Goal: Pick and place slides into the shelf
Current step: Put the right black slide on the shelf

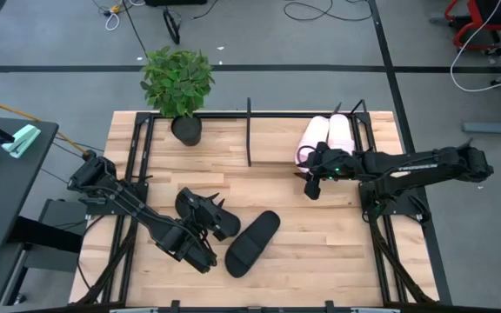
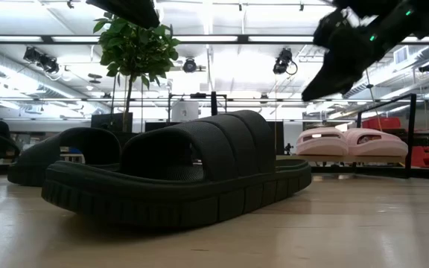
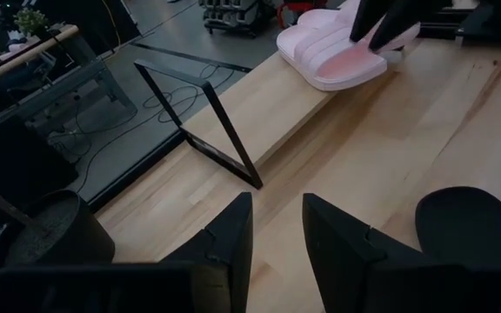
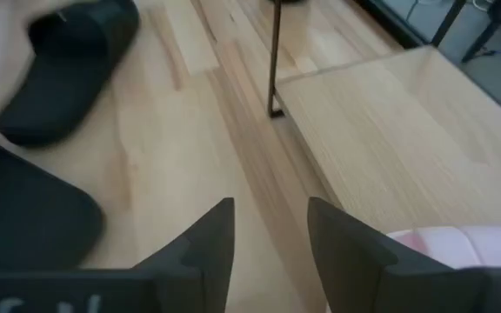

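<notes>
Item: black slides (image 1: 252, 243) pending; our left gripper (image 1: 207, 217), fingers parted, empty, should straddle one strap squarely; right gripper (image 1: 312, 185), open, empty, beside pink slides (image 1: 327, 137).

No text, label, brand, number or sign can be read on anything shown (a few pale marks are seen at the right wrist camera's housing, but stay illegible).
</notes>
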